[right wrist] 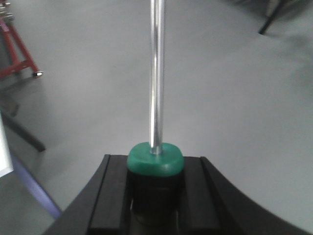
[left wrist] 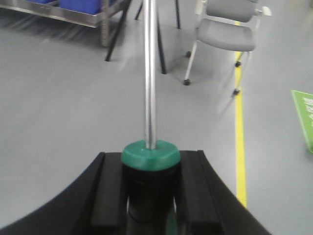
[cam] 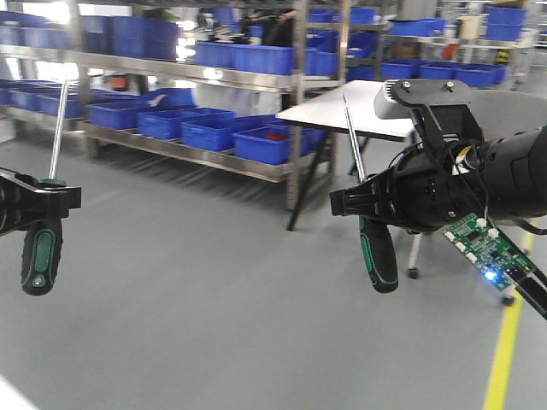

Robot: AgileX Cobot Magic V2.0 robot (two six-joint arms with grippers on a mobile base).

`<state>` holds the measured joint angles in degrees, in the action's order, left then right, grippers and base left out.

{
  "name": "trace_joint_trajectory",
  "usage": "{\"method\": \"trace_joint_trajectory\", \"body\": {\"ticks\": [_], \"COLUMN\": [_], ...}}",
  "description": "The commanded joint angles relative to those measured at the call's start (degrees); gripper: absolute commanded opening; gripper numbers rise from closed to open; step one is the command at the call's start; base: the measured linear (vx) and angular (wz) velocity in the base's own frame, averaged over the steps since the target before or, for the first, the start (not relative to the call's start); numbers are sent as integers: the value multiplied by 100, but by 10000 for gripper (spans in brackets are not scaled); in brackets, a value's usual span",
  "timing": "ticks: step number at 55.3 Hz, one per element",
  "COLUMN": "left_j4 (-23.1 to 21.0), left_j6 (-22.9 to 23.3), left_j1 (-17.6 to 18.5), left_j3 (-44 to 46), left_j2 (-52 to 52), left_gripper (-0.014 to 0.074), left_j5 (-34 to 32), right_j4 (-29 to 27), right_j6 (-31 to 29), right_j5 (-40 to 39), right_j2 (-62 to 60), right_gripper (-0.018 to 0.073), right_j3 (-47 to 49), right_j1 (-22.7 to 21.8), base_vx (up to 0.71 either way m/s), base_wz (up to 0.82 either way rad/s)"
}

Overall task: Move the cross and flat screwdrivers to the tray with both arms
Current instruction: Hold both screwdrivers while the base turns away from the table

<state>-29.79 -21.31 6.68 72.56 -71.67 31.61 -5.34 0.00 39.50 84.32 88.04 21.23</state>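
Left gripper is clenched on the first screwdriver, right gripper on the second screwdriver: two screwdrivers, shafts above each gripper, handles below.

Grey floor fills the lower half of the front view. From ten to twelve o'clock, steel shelving carries rows of blue bins with bright glare behind. A white table stands at one o'clock and a yellow floor line runs at five. The left wrist view shows a grey chair at one o'clock. The right wrist view shows a red frame at ten, perhaps a stand.
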Motion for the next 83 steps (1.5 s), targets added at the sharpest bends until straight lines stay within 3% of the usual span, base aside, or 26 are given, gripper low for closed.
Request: {"method": "trace_joint_trajectory", "body": {"ticks": [1, 47, 83], "left_j4": [-202, -202, -202], "left_j6": [-5, -5, -5], "left_j1": [21, 21, 21], "left_j3": [217, 199, 199], "left_j2": [177, 176, 176], "left_gripper": [0, 0, 0], "left_j5": [-434, -439, -439], "right_j4": [7, 7, 7], "right_j6": [0, 0, 0], "right_j5": [-508, -507, -506], "right_j2": [-241, -241, -241], "right_gripper": [-8, -8, -8], "right_j3": [177, 177, 177], "right_j1": [-18, -18, -18], "base_vx": [17, 27, 46], "base_wz": [-58, -45, 23]}}
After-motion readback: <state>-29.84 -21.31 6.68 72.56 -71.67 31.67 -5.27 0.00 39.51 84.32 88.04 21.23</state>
